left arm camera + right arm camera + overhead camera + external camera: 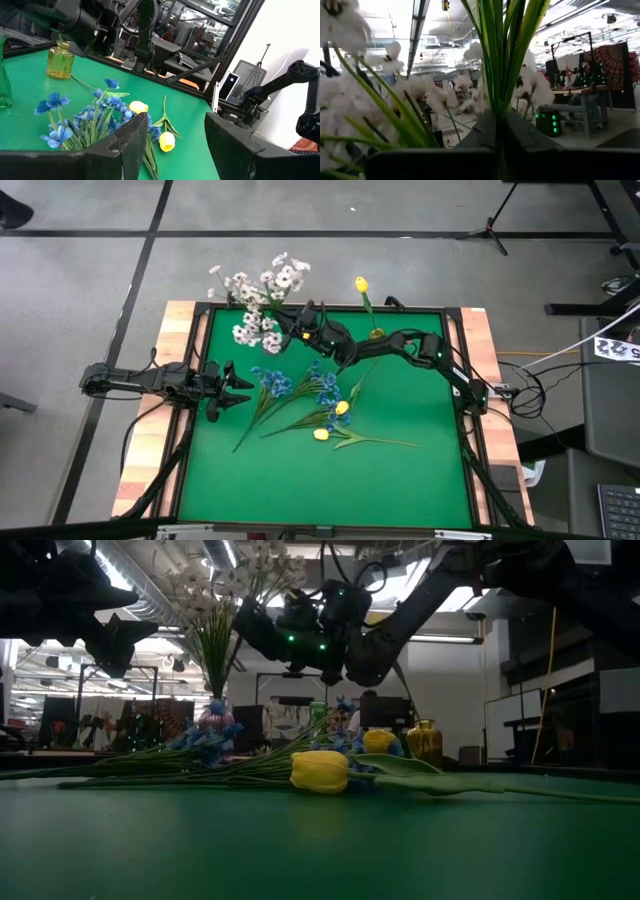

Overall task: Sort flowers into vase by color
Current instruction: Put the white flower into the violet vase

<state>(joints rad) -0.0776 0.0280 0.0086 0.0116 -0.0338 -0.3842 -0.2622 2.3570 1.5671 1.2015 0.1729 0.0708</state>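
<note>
One right hand (283, 317) clamps white flowers (262, 298); left hand (236, 387) beside blue flowers (285, 385).

Sprays (262, 298) at mat's (400, 470) far-left corner, loose stems (300, 405) mid-mat, left pincer (235, 387) beside them

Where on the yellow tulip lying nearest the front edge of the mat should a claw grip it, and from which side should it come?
Grip the yellow tulip on its thin green stem, not the soft bud. It lies flat on the green mat, stem running away toward the right arm's side, clear of the blue flowers. Coming straight down from above, fingers straddling the stem, looks best.
</note>
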